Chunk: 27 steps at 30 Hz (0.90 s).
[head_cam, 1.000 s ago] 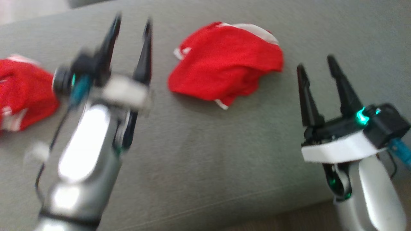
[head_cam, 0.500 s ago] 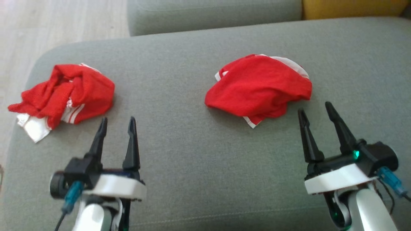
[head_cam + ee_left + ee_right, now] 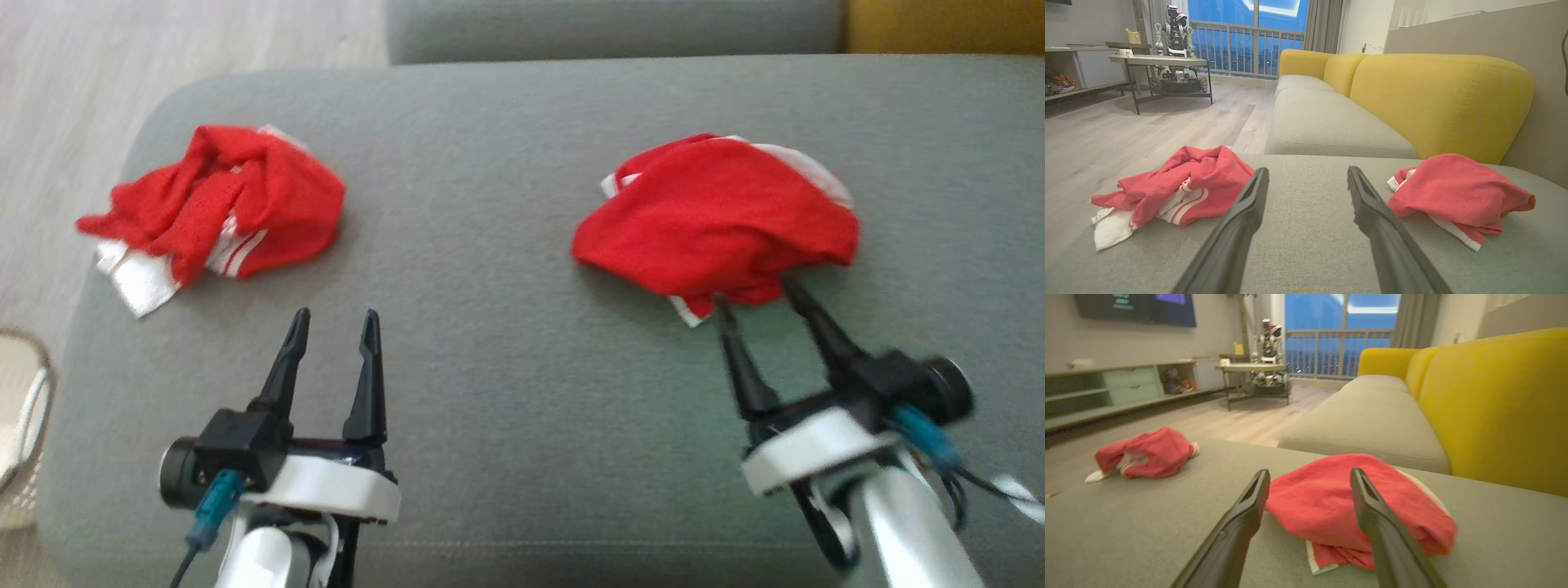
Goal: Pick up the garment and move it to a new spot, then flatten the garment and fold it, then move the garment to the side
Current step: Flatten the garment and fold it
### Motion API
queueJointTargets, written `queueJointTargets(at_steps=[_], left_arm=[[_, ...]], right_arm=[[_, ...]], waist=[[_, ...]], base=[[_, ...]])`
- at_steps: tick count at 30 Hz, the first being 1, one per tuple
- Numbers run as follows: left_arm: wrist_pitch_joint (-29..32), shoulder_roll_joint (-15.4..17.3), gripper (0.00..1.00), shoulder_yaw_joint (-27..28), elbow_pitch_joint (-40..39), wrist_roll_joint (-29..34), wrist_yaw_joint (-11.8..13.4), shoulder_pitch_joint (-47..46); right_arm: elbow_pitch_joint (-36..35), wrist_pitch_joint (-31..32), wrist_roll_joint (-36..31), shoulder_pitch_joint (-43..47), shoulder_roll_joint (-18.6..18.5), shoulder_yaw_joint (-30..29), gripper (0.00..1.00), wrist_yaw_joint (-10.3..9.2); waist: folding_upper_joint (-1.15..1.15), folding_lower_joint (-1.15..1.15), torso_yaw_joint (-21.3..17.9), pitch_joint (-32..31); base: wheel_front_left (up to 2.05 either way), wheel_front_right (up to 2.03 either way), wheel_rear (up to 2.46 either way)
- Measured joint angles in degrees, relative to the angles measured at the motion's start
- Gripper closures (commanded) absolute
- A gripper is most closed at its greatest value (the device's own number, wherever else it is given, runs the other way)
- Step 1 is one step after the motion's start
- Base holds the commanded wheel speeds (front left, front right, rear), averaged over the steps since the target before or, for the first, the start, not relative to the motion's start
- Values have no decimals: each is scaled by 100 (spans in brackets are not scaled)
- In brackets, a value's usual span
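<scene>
Red garment (image 3: 718,224), white-trimmed, lies bunched on the right of the grey cushion (image 3: 490,367); second red garment (image 3: 220,204) lies crumpled near its left edge.

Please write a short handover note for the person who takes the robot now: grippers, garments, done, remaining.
Left gripper: open, empty, above the grey cushion.
Right gripper: open, fingertips at the near edge of the right red garment, not gripping.
Left red garment: crumpled near the cushion's left end.
Done: nothing visible. Left: pick up, move, flatten, fold, set aside.
</scene>
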Motion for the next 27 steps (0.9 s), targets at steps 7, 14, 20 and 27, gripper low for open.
queueJointTargets(at_steps=[7, 14, 20, 27], left_arm=[[0, -20, 0, -225, 27, -271, 43, -155], [0, -30, 0, -522, 36, -475, 164, -335], [0, -32, 0, -619, 65, -589, 283, -399], [0, -34, 0, -862, 68, -443, 383, -604]], right_arm=[[1127, 385, -1069, -1078, -12, 426, 0, 0], [2439, 621, -1894, -1682, -349, 214, 0, 1], [2858, 442, -2564, -2143, -441, 114, 0, 1], [3356, 417, -3165, -2330, -427, -190, 0, 1]], waist=[[0, 2, 449, 288], [0, 1, 933, 515], [0, 1, 1208, 690], [0, 1, 1396, 837]], base=[[0, 0, 0], [0, 0, 0], [0, 0, 0], [0, 0, 0]])
